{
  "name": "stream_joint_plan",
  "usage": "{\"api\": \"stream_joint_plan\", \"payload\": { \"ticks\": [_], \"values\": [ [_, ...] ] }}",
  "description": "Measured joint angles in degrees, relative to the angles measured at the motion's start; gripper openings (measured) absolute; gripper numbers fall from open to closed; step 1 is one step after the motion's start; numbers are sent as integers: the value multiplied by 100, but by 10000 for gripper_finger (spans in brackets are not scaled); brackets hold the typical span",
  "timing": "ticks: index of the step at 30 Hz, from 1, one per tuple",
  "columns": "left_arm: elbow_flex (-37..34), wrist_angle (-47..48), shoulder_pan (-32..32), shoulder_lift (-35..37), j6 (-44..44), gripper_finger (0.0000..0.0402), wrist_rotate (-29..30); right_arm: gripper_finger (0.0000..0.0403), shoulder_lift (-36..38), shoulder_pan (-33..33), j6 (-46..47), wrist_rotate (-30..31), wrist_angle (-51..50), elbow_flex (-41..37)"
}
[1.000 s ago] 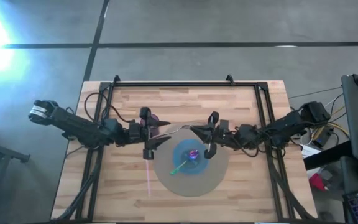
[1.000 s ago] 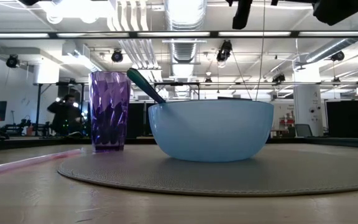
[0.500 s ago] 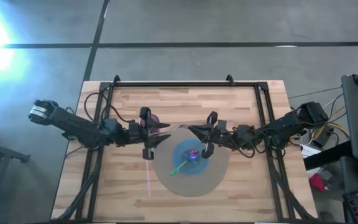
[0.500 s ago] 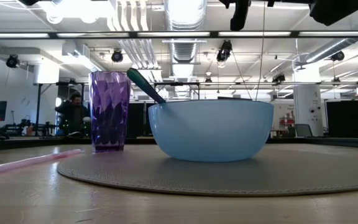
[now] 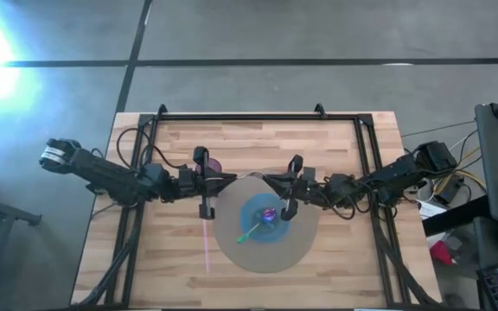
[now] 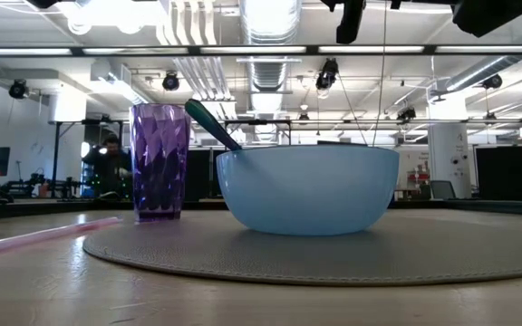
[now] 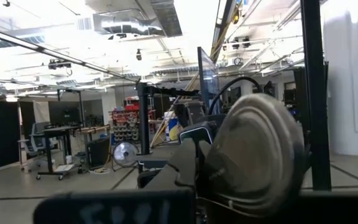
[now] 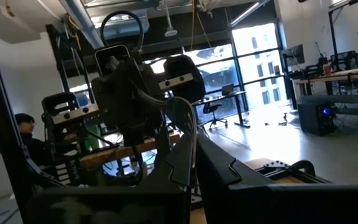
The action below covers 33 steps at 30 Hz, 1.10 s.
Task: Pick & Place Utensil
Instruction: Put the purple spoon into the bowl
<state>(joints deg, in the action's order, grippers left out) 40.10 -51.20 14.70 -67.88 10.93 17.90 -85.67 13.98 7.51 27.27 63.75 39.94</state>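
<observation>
Utensil (image 6: 211,125) — lying in blue bowl (image 6: 307,188) on round mat (image 5: 264,226); placement apparently done | left gripper (image 5: 220,182) — raised, fingers closing on a metal utensil | right gripper (image 5: 271,181) — raised, fingers closed on the same metal utensil | remaining: arms retreat.

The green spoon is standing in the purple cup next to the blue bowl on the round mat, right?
Not quite. The spoon is in the bowl, its handle leaning over the rim, as the low view shows; the high view shows it there too. The cup stands next to the bowl, at the edge of the mat.
</observation>
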Motion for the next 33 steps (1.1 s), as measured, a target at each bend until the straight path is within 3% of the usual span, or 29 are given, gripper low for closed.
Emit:
{"api": "stream_joint_plan", "payload": {
  "ticks": [14,24,33],
  "values": [
    [-2,22,11,0,-53,1,47,12,0,0,-34,-11,-52,-4],
    [-11,111,26,-7,-108,0,221,96,119,0,-68,-31,-246,-4],
    [-11,116,39,-7,-153,0,735,149,1029,-2,-70,-26,-1751,-9]
  ]
}}
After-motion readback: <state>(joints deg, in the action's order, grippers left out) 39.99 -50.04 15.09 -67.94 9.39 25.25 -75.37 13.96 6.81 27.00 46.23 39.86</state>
